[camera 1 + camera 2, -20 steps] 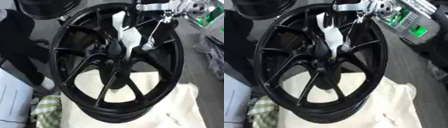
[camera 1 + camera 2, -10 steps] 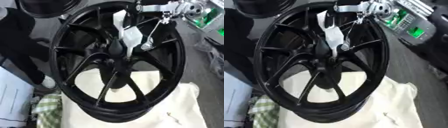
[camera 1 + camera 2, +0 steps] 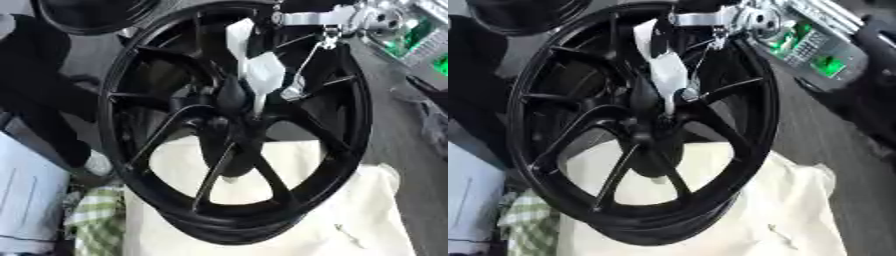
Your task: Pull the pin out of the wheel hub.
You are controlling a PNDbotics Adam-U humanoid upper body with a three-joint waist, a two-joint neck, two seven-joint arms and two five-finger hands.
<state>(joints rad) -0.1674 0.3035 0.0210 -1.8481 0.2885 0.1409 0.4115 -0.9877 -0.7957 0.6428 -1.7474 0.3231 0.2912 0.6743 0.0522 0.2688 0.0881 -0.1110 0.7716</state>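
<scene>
Little has shifted since the earlier frames: wheel and hand sit as they did, and the framing is much the same.

Left eye view: black spoked wheel (image 3: 236,125) lies flat over a cream cloth (image 3: 367,210), hub (image 3: 223,117) about mid-frame. Right hand (image 3: 262,75), white-tipped, comes down from the far right on a silver wrist and reaches to the hub. Fingers look open near the hub centre, but whether they pinch the pin I cannot tell; the pin itself is not distinguishable. Left hand not visible. Green checked rag (image 3: 92,220) lies near left.

Right eye view: same pose; white fingers (image 3: 662,70) sit against the hub. My green-lit right arm is at far right above a grey floor.

Judgement: pull straight along the hub axis, no sideways lever, and keep the wheel from tipping.
</scene>
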